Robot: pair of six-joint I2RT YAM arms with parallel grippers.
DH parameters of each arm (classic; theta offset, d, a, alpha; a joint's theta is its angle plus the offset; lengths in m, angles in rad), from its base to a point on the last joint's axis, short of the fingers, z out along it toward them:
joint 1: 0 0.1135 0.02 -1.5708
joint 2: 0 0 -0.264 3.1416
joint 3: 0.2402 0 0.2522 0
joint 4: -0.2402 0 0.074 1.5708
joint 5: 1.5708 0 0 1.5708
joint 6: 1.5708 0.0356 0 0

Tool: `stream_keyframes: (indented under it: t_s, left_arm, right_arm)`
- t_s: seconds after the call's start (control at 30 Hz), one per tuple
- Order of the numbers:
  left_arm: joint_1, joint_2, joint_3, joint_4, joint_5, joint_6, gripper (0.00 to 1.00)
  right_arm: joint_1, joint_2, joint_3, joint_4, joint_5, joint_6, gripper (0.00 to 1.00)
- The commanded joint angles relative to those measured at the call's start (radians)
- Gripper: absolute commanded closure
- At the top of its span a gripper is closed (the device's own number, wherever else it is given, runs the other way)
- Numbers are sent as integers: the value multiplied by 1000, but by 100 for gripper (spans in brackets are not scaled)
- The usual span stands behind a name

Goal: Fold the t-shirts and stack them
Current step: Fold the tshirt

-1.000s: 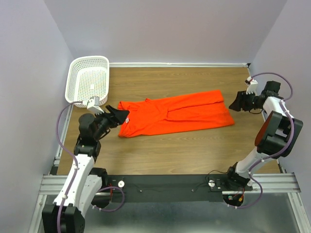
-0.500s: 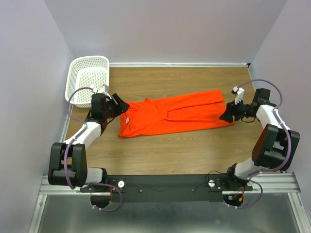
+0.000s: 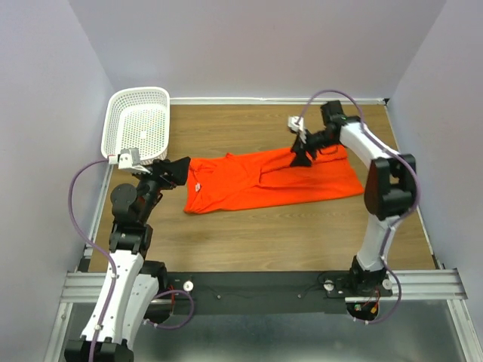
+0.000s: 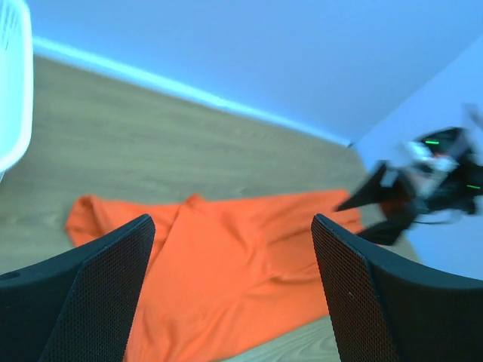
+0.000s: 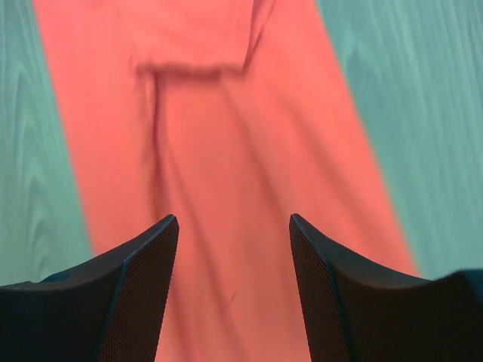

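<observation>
While the t-shirt (image 3: pixel 264 181) lies mid-frame | my left gripper (image 3: pixel 179 170): fingers apart, at its left end | my right gripper (image 3: pixel 302 157): fingers apart, over its upper edge

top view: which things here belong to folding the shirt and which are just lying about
For the job:
orange-red t-shirt
left gripper, open beside its left end
right gripper, open above it

Just there:
white mesh basket, far left corner
wooden table
</observation>
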Motion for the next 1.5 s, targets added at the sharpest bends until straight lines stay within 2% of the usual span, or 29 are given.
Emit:
stream_keyframes:
  t_s: [0.0, 0.07, 0.27, 0.37, 0.47, 0.77, 0.97, 1.07, 1.13, 1.17, 1.2, 1.33, 1.47]
  left_arm:
    - [2, -66, -63, -30, 48, -55, 7]
    - [3, -73, -97, -47, 95, -86, 8]
    - [3, -105, -169, -52, 138, -107, 10]
    - [3, -100, -187, -29, 161, -121, 10]
    - [3, -91, -181, -29, 161, -114, 10]
    - [3, -67, -189, -12, 166, -112, 10]
    - [3, -70, -190, -12, 174, -114, 11]
    - [3, -79, -193, -12, 174, -120, 11]
    - [3, -80, -195, -12, 175, -121, 11]
    - [3, -82, -196, -12, 175, -121, 11]
    - [3, -79, -195, -12, 175, -121, 11]
    - [3, -73, -193, -10, 177, -120, 11]
    - [3, -73, -196, -10, 178, -120, 11]
  right_arm:
    - [90, 215, 237, -22, -8, 84, 32]
    - [118, 310, 406, -22, -22, 210, 32]
    - [170, 529, 659, 3, 36, 446, 34]
    - [181, 579, 690, 79, 91, 578, 34]
    - [190, 616, 708, 115, 114, 614, 35]
    - [239, 619, 621, 109, 114, 573, 36]
    - [255, 664, 654, 107, 142, 596, 42]
    - [258, 679, 676, 106, 144, 609, 50]
    - [256, 679, 670, 101, 127, 608, 58]
    - [258, 676, 665, 100, 121, 606, 62]
    - [258, 668, 659, 98, 108, 602, 71]
    - [258, 664, 648, 95, 98, 596, 91]
    - [258, 665, 679, 95, 93, 606, 97]
